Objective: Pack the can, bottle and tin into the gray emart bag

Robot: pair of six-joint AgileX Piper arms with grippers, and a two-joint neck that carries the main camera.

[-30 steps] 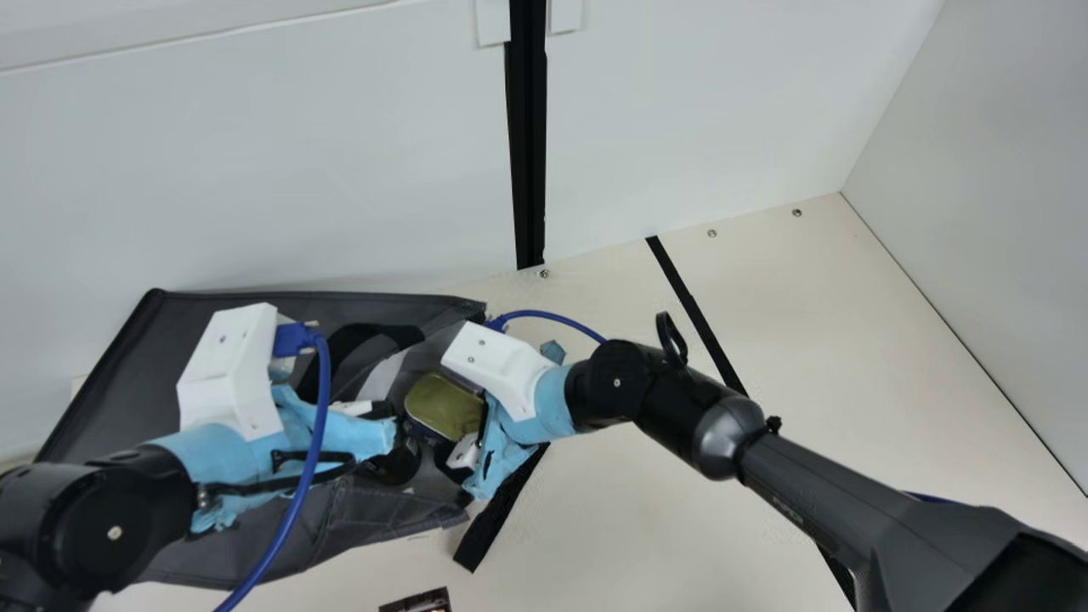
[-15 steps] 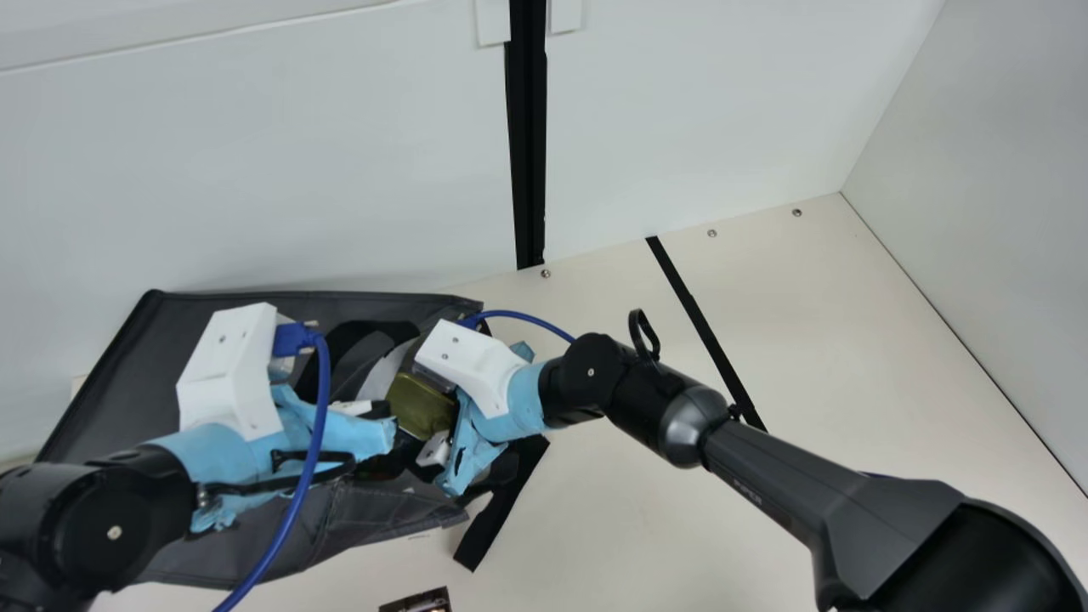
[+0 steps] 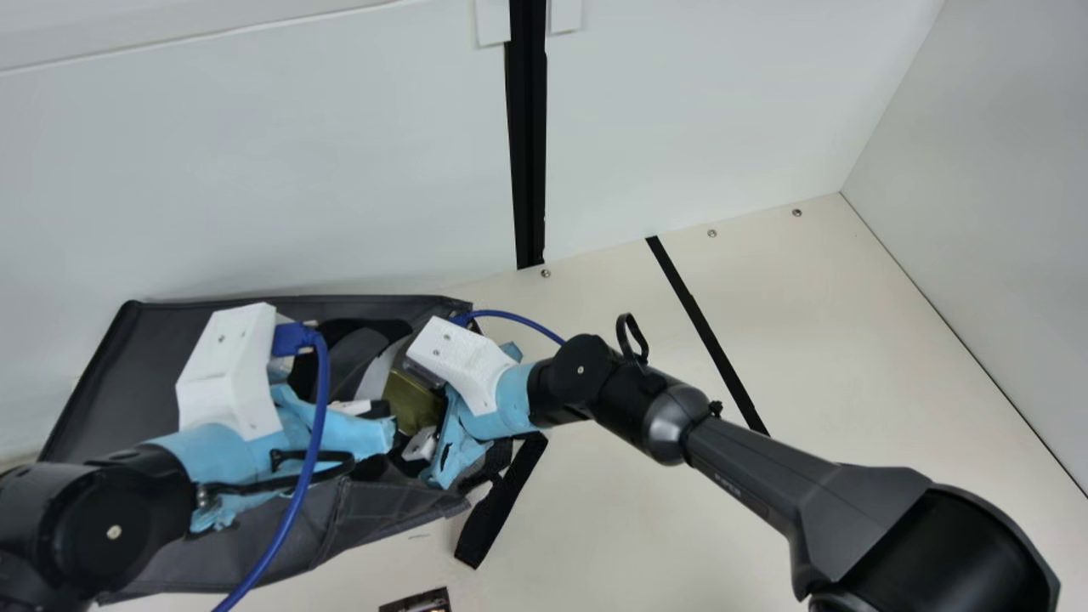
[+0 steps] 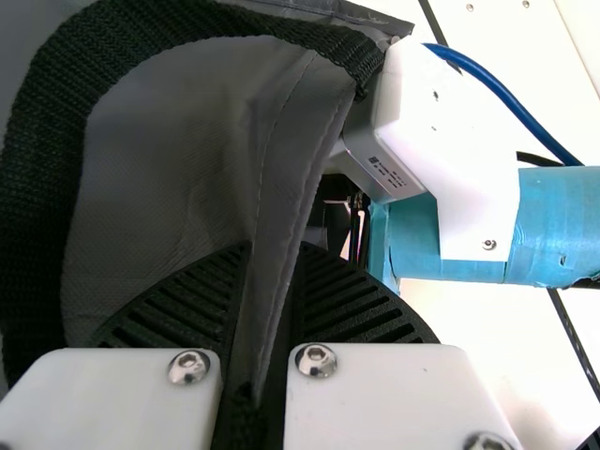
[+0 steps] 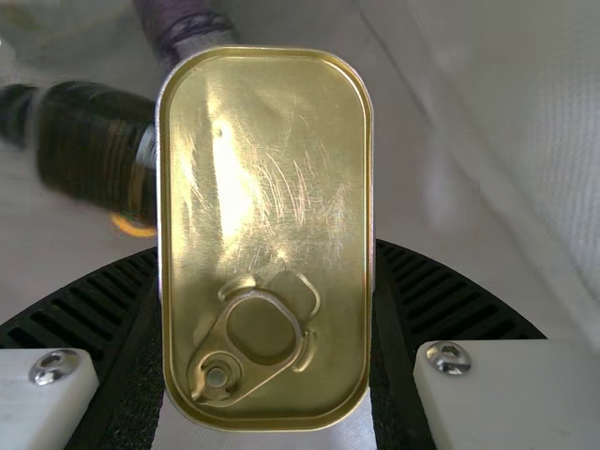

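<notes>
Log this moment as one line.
left end effector: gripping gray bag edge | right end effector: holding gold tin at bag's mouth | dark bottle, purple item: inside bag | tin: not released

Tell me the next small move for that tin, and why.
Probably ease the right pincer slightly deeper into the bag: it has the tin clamped between its fingers, the dark bottle lies inside ahead of it, and the left pincer grips the bag's edge.
</notes>
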